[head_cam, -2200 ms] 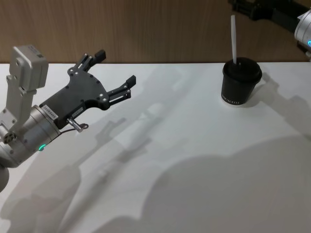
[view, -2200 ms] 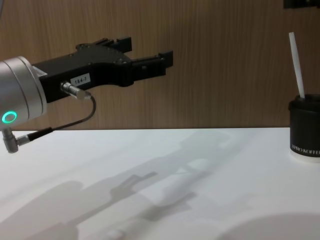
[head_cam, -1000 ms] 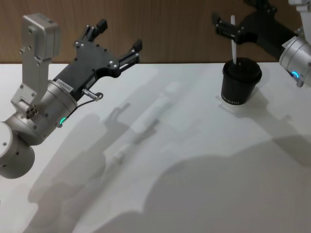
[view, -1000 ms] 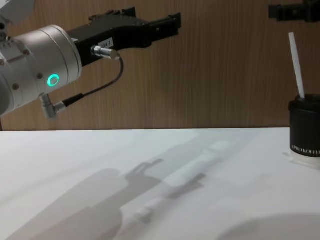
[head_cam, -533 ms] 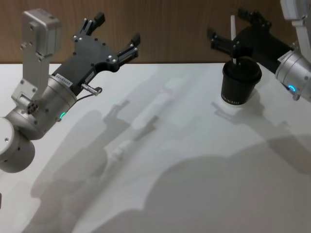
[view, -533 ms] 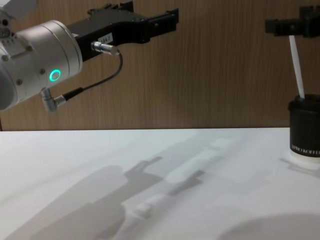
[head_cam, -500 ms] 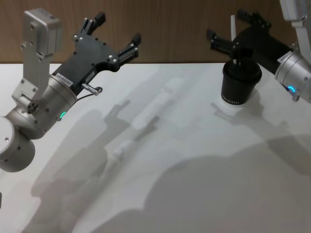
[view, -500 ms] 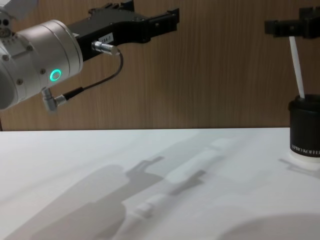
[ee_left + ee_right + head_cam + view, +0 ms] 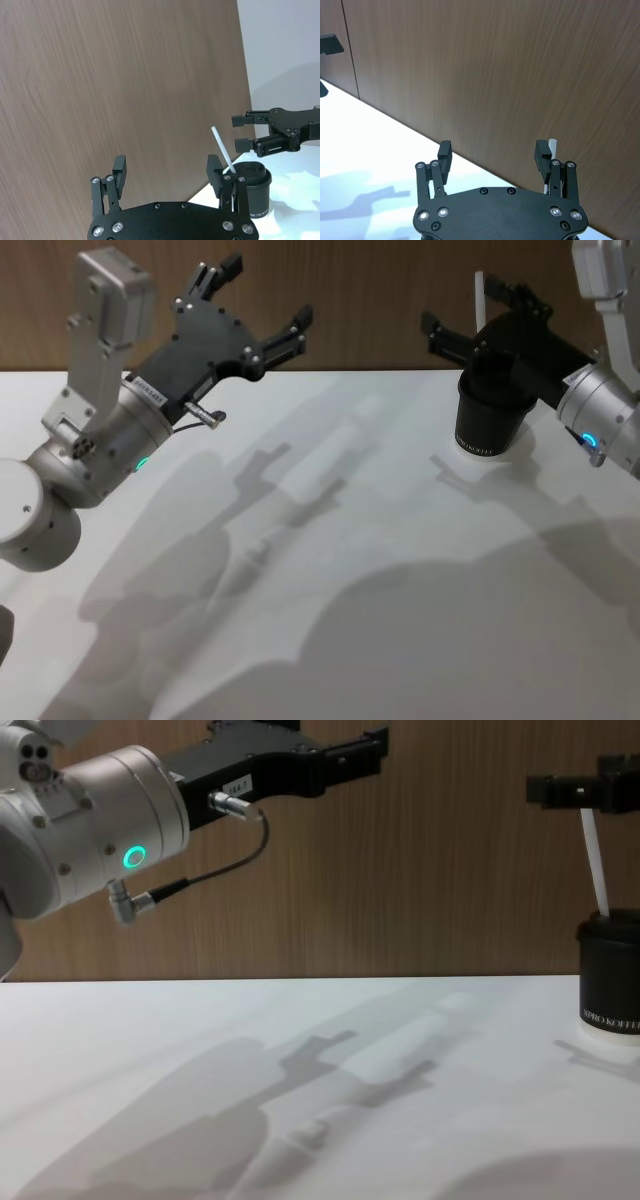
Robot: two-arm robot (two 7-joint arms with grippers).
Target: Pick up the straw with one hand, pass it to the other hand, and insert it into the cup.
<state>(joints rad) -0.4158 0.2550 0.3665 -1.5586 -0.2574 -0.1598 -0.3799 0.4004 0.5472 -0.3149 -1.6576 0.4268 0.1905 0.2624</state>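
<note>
1. The black paper cup [image 9: 493,410] stands upright on the white table [image 9: 400,570], at its far right near the wood-panelled wall [image 9: 370,290].
2. The white straw [image 9: 479,288] stands in the cup's lid, leaning slightly, its upper part rising well above the rim.
3. The right gripper [image 9: 478,313] hangs over the cup with its fingers spread wide and empty. The straw's top lies just outside them, beside one finger, and touches neither as far as can be seen.
4. From the chest camera, one right fingertip [image 9: 556,788] shows at the level of the straw's top, just beside it.
5. The left gripper [image 9: 266,302] is raised above the table's left side, fingers likewise released and holding nothing, pointing toward the wall and well apart from the cup.
6. In the left wrist view the cup and straw lie far beyond its fingertips [image 9: 214,167].
</note>
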